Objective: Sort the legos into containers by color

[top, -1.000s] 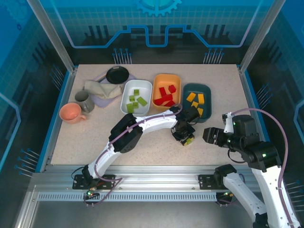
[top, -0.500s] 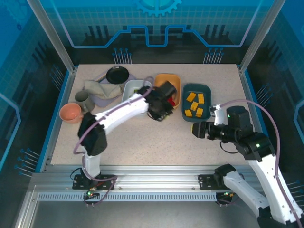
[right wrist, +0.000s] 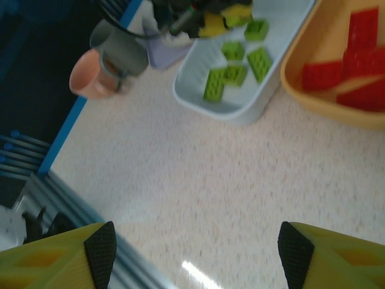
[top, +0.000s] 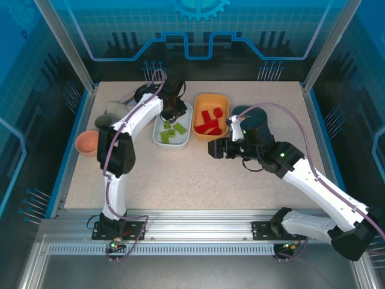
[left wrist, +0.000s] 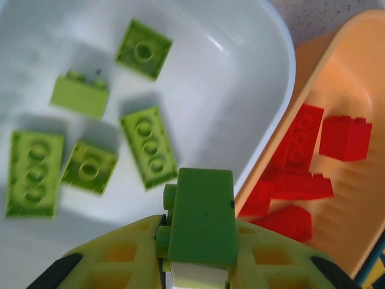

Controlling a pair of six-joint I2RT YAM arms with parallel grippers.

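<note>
My left gripper (top: 174,111) hangs over the far end of the white tub (top: 157,135), shut on a green lego (left wrist: 201,220). Several green legos (left wrist: 147,144) lie in that white tub (left wrist: 240,72). Beside it on the right, the orange tub (top: 210,99) holds several red legos (top: 207,123). My right arm reaches across the dark teal tub (top: 249,111) and hides what is in it. My right gripper (top: 213,149) is open with nothing in it, above bare table in front of the orange tub. Its black-tipped fingers (right wrist: 100,250) stand wide apart.
A pink mug (top: 87,141), a grey cup (top: 102,120) and a crumpled cloth (top: 117,108) sit at the left. A black round dish (top: 144,95) lies behind the white tub. The speckled tabletop (top: 180,174) lies bare in front of the tubs.
My left gripper carried the green lego from the middle of the table back and left, to over the white tub. My right arm swung left across the teal tub.
</note>
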